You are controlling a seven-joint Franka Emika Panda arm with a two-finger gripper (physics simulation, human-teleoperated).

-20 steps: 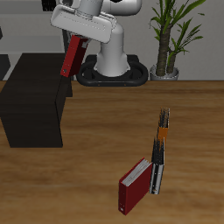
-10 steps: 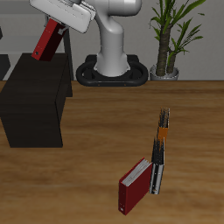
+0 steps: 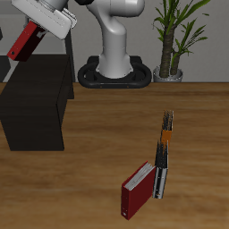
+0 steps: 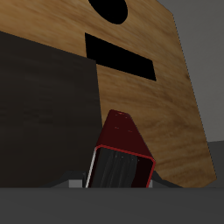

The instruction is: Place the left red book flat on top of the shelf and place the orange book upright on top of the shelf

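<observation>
My gripper is shut on the left red book, a dark red hardcover held tilted in the air above the far end of the matte-black shelf. In the wrist view the red book sticks out from my gripper beside the shelf's dark top. The slim orange book stands upright on the wooden table, pressed between thin dark books, far from the gripper.
A second red book stands near the table's front edge, beside the dark books. The robot's white base and a potted plant are at the back. A thin rack edge shows behind the shelf.
The gripper has carried the red book up and sideways, from beside the robot's base to above the far end of the shelf. The books on the table have not moved.
</observation>
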